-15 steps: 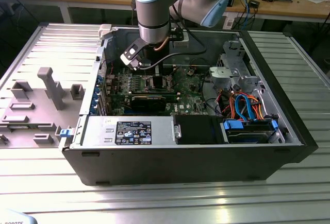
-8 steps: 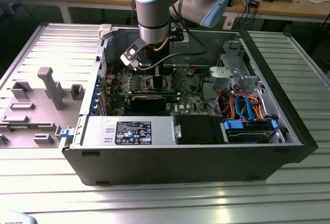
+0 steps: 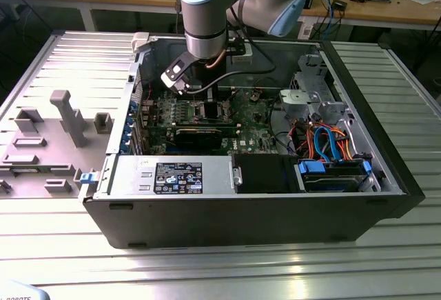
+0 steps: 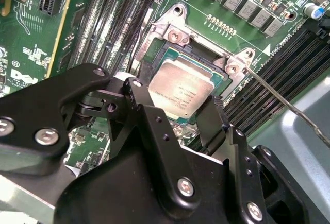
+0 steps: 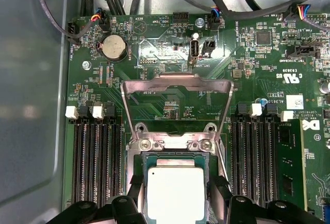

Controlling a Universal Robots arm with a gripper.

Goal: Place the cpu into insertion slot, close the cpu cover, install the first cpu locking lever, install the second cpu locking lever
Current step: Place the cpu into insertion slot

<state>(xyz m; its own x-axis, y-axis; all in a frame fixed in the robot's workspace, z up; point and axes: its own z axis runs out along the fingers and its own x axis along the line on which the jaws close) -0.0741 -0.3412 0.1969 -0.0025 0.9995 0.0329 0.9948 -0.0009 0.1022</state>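
The cpu (image 5: pixel 175 195), a small silver-topped square, is seen in both wrist views set into the insertion slot (image 5: pixel 172 142) of the green motherboard (image 5: pixel 258 80). It appears to be pinched at two opposite edges by the black gripper (image 5: pixel 176 180). The cpu cover (image 5: pixel 175 82) is swung open, away from the slot. A thin locking lever (image 4: pixel 289 105) juts out unlatched beside it. Placement is judged nearly done; cover and both levers remain. The board is housed in an open computer case (image 3: pixel 241 224).
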